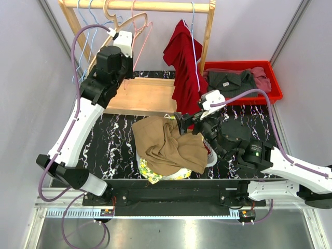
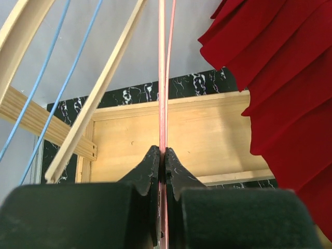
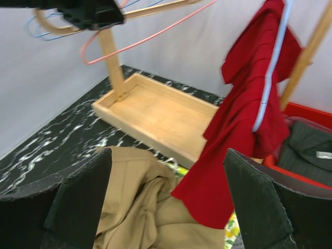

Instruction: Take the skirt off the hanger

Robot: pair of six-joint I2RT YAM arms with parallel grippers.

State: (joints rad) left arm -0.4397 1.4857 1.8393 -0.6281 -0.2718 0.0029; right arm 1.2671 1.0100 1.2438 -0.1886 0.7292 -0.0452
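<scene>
- Left gripper (image 2: pixel 162 153): jaws closed narrow on the thin wire of the pink hanger (image 2: pixel 162 78), which runs straight up between the two fingers in the left wrist view.
- Pink hanger: carries no garment. It is raised beside the wooden rack (image 1: pixel 155 6), next to a wooden hanger (image 1: pixel 124 23) and the blue hangers (image 1: pixel 85 21).
- Right gripper (image 3: pixel 166 171): jaws spread wide, nothing between the fingers. It sits high over the table (image 1: pixel 114 140), just beside the right edge of the tan skirt (image 1: pixel 166 142).
- Tan skirt: off the hanger, lying crumpled on top of a heap at the near centre of the table. It covers most of a yellow patterned cloth (image 1: pixel 148 171) and a white container (image 1: pixel 211 155), of which only edges show.
- Red garment (image 1: pixel 181 57): hangs from a light blue hanger (image 3: pixel 270 78) at the right end of the rack rail, its lower edge reaching down close to the right gripper.
- Rack base tray (image 1: pixel 142 96): light wood, resting on the black marbled table behind the tan skirt.
- Red bin (image 1: pixel 275 85): at the far right of the table, holding a dark garment (image 1: pixel 231 80) and a pinkish one beside it.
</scene>
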